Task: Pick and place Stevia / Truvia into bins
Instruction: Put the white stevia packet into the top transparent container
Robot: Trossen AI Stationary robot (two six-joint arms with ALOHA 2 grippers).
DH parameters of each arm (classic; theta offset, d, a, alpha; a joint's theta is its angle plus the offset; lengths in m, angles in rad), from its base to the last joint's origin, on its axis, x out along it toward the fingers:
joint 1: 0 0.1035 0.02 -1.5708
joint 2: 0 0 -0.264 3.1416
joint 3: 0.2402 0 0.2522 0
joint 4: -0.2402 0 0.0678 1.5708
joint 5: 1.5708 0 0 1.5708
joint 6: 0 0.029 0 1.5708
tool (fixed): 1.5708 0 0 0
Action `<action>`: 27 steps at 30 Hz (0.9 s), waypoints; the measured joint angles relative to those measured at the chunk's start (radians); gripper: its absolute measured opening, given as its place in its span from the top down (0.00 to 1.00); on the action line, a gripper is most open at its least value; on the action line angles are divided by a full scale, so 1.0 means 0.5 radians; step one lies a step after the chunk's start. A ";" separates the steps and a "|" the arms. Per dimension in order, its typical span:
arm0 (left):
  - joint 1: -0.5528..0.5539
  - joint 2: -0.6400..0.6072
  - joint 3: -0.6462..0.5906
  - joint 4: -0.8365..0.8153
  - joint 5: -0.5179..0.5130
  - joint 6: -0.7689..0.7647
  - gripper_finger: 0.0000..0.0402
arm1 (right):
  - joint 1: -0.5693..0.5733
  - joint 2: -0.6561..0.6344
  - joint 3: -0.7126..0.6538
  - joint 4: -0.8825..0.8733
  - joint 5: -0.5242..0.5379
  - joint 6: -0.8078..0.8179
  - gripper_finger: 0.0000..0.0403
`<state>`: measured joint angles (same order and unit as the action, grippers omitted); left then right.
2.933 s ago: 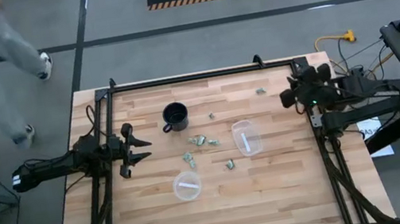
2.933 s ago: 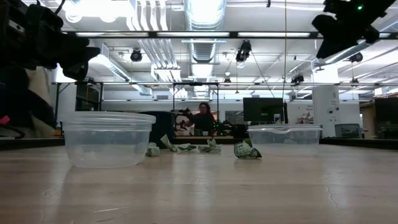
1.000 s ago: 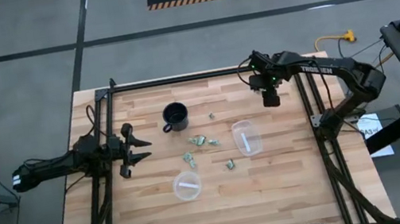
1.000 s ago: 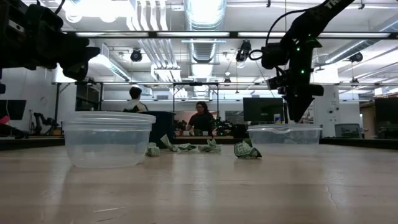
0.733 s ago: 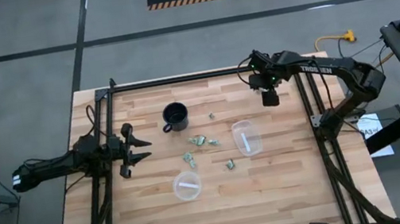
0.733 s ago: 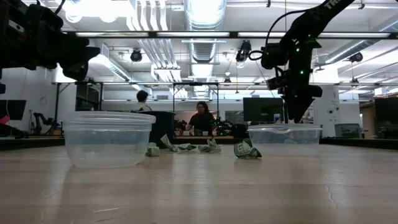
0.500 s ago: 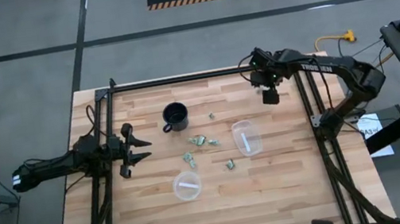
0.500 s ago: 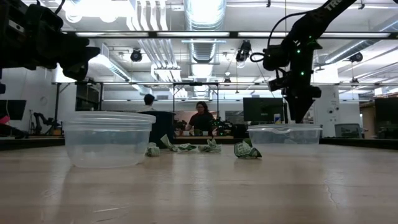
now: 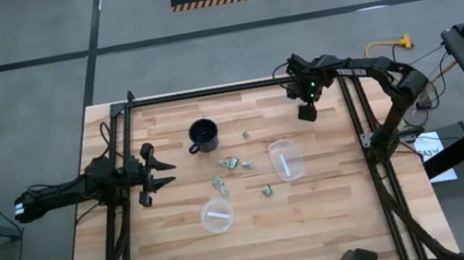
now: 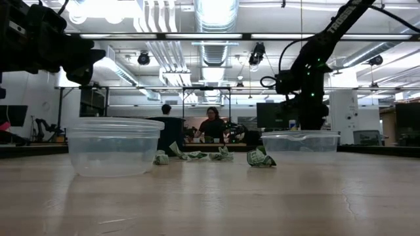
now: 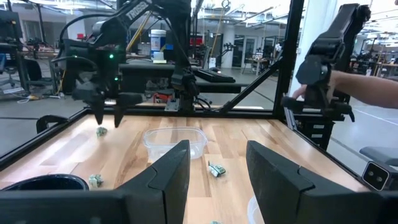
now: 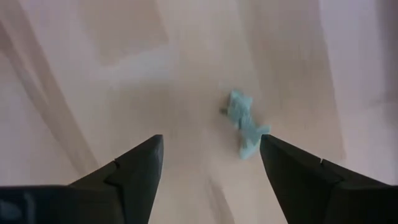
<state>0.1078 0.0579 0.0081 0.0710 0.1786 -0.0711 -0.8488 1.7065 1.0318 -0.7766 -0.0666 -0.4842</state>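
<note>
Several pale green Stevia sachets [image 9: 231, 163] lie flat on the wooden table between the black mug and the two clear bins, a round one [image 9: 216, 214] and an oblong one [image 9: 285, 159]. One lone sachet [image 12: 244, 124] lies near the far right corner. My right gripper [image 12: 211, 142] hangs open just above it, fingers pointing down, one on either side, touching nothing. In the left wrist view the same sachet [image 11: 101, 130] lies under that gripper. My left gripper [image 9: 159, 169] waits open at the table's left side, well above the surface.
The black mug [image 9: 203, 135] stands left of centre at the far side. A black frame rail [image 9: 235, 87] runs along the table's far edge and sides. People stand in the room beyond, and a person's hand [image 11: 367, 81] shows at the right frame post.
My right gripper has come down over the lone sachet and shifted a little toward the table's far left. Nothing on the table has moved.
</note>
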 joint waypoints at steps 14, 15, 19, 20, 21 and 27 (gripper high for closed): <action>0.001 0.001 -0.001 0.000 0.000 0.000 0.65 | -0.018 0.152 0.043 0.102 -0.024 0.026 0.39; 0.001 0.001 0.000 0.000 0.000 0.000 0.65 | -0.018 0.170 0.043 0.103 -0.024 0.028 0.39; 0.000 0.001 0.000 0.000 0.000 0.000 0.65 | -0.018 0.228 0.053 0.109 -0.014 0.042 0.40; 0.000 0.001 -0.001 0.000 0.000 0.000 0.65 | -0.018 0.238 0.053 0.109 -0.011 0.038 0.41; 0.001 0.001 0.000 0.000 0.000 0.000 0.65 | -0.018 0.243 0.053 0.109 -0.011 0.033 0.41; 0.000 0.001 0.000 0.000 0.000 0.000 0.65 | -0.019 0.204 0.044 0.110 0.066 0.028 0.42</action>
<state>0.1078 0.0582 0.0082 0.0710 0.1783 -0.0711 -0.8581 1.8085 1.0537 -0.7217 -0.0338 -0.4702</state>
